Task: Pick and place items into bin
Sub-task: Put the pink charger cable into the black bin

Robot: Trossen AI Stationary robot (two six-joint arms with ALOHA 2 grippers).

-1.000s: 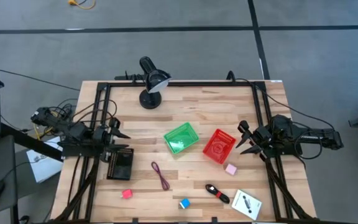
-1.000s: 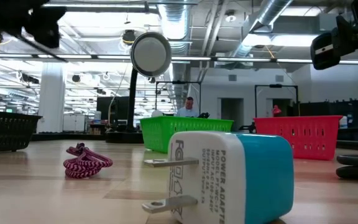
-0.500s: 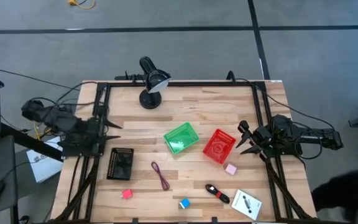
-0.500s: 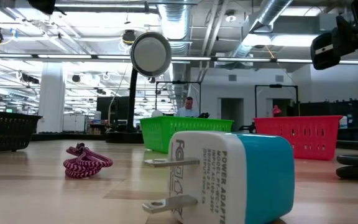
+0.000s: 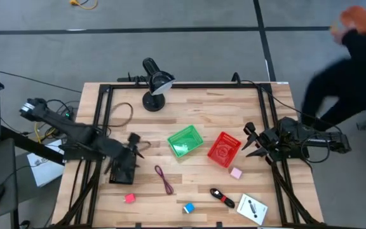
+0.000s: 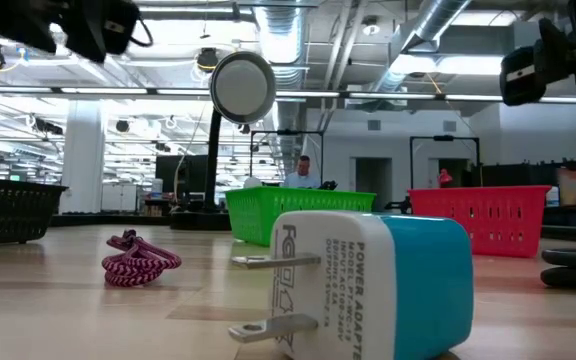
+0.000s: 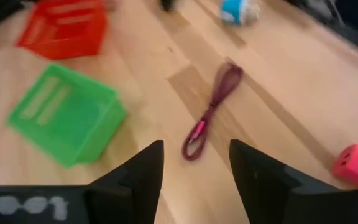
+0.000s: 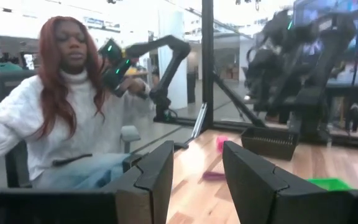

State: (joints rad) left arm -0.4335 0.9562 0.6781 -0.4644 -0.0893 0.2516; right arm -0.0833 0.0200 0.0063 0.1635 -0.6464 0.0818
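— Six items are lying loose along the lower part of the high view; the maroon cord (image 5: pixel 164 180) is sitting lower centre, outside any bin.

— We are hovering our left gripper (image 5: pixel 134 147) unclenched over it, probably for that pick. Our right gripper (image 5: pixel 251 142), also spread and empty, is waiting beside the red bin (image 5: pixel 223 149).

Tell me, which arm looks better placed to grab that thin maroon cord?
Probably the left. Its open end effector hangs over the table by the black bin, and the thin maroon cord lies just ahead of its fingers. The right end effector waits at the table's far side, beyond the red bin.
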